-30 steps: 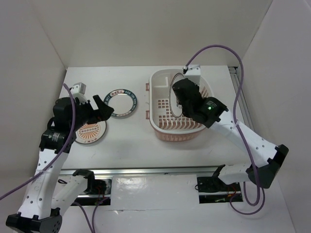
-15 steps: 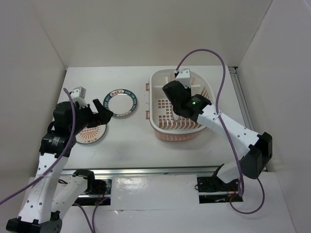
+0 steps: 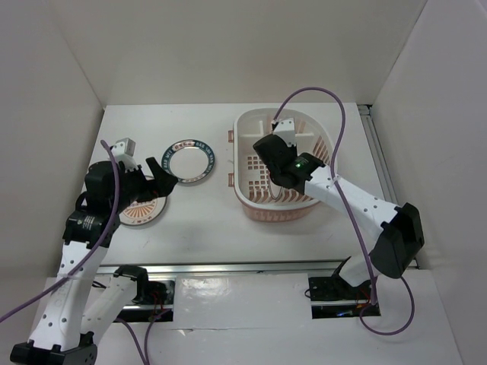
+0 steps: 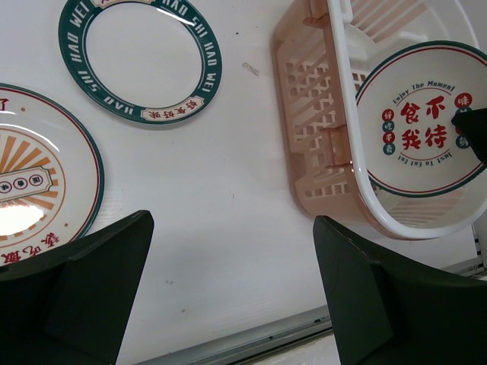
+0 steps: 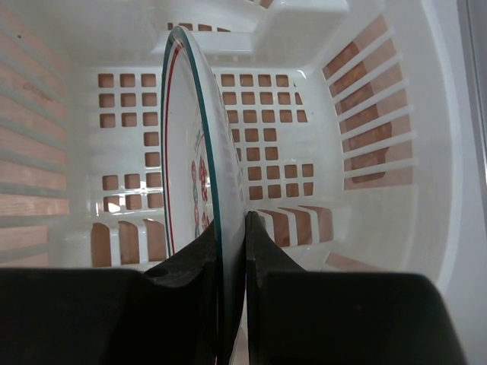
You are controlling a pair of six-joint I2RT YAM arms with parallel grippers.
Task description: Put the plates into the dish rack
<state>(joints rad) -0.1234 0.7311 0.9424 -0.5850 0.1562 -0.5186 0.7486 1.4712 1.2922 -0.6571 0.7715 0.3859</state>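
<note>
Right tool: your right tool (image 5: 237, 228) is pinched on the rim of the motif plate (image 5: 194, 152), one finger against each face, above the dish rack (image 5: 266, 137).
Why that grip: an edge pinch keeps the plate on its rim, so it can stand in the rack instead of lying flat on the slotted floor.
Motif plate, location: it is inside the rack walls, with its upper part above the rim. Whether its lower edge touches the floor you cannot tell, because the fingers hide it.
Motif plate, pointing: it is upright and edge-on to your right wrist camera, with its printed face turned toward the left arm, where the left wrist view reads it plainly.
Axes: a round plate has no long axis of its own. Its flat plane looks to run roughly along the rack's longer near-to-far direction.
Left tool: your left tool (image 4: 228, 251) is spread wide and carries nothing, hanging over the bench (image 3: 205, 228).
Why it waits there: my guess is that it is poised for the next pick.
Blue-rimmed plate (image 4: 137, 61): flat on the bench, face up, well apart from the rack.
Orange-striped plate (image 4: 38, 190): flat and face up just beside the blue-rimmed one, partly under the left arm in the overhead view.
Progress: one plate is in the rack but not released; two are not yet loaded.
</note>
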